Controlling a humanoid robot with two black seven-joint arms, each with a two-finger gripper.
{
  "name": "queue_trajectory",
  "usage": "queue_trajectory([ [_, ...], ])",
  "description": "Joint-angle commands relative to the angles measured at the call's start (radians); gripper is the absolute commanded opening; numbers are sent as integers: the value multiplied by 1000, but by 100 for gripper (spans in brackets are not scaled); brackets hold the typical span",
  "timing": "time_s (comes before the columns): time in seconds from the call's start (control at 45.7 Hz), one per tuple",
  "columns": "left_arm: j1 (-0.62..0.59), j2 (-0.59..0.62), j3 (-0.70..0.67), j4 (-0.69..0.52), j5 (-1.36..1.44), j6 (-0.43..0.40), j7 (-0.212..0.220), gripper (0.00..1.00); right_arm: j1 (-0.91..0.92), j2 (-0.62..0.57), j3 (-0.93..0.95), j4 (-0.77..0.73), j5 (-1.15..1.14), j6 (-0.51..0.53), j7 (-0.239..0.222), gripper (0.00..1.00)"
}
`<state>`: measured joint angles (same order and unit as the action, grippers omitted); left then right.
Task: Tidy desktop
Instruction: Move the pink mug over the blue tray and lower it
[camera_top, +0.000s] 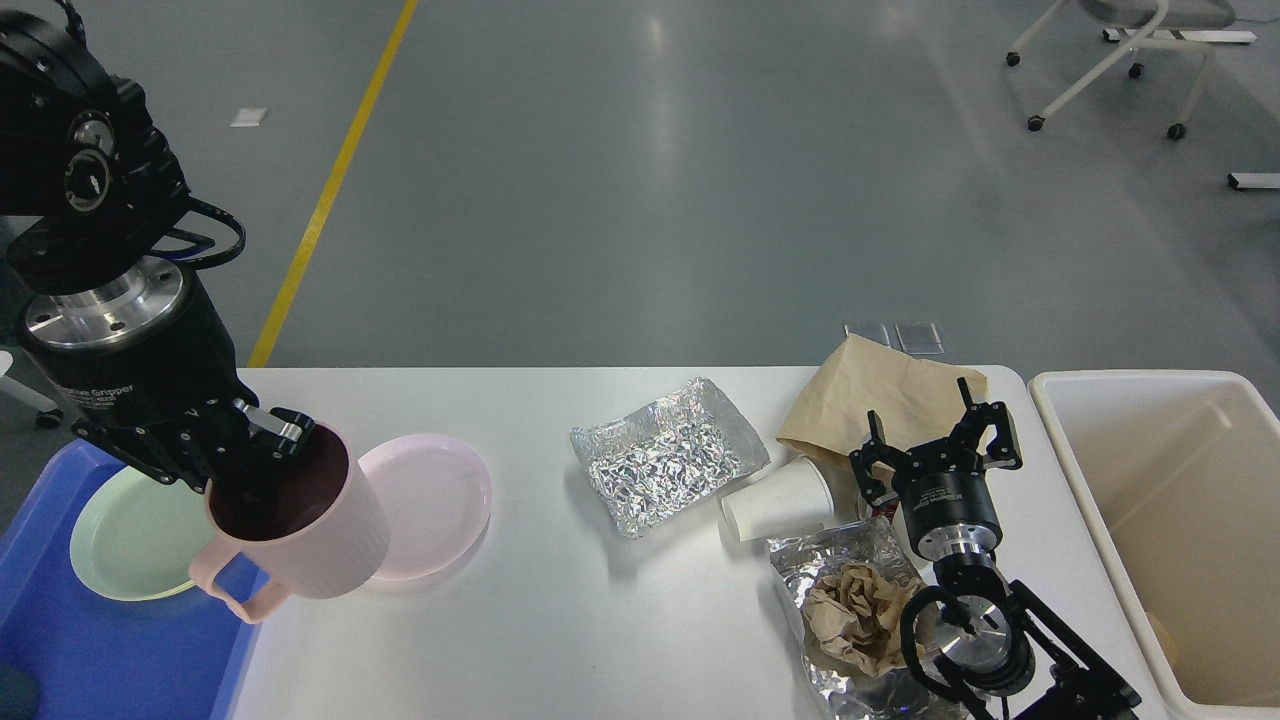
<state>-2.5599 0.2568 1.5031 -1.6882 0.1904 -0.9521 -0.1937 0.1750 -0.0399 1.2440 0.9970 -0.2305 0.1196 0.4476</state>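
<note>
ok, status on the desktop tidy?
Left end effector shut on pink mug, over blue tray edge. Right end effector open, empty. Desktop: foil, paper cup remain.

The white desktop (560, 640) carried a pink plate (440, 500) near its left edge, beside a blue tray (60, 660) that overlapped that edge. A flat foil packet (665, 455) lay at centre. To its right lay a brown paper bag (880, 400), a tipped white paper cup (778, 500), and a foil sheet (830, 560) holding crumpled brown paper (850, 615).
</note>
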Motion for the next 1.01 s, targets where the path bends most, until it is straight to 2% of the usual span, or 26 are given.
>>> queue_trajectory([
  [0.0,-54,-63,45,-21,-8,-8,-105,0,0,0,0,0,0,0,-1,100],
  [0.153,-52,-56,74,-21,-8,-8,-125,0,0,0,0,0,0,0,0,100],
  [0.285,-42,-42,111,-19,-5,-8,-121,0,0,0,0,0,0,0,-1,100],
  [0.416,6,30,173,7,11,2,-115,1,0,0,0,0,0,0,0,100],
  [0.81,354,300,186,225,224,56,-116,2,0,0,0,0,0,0,0,100],
  [0.985,552,432,123,353,287,133,-113,2,0,0,0,0,0,0,0,100],
])
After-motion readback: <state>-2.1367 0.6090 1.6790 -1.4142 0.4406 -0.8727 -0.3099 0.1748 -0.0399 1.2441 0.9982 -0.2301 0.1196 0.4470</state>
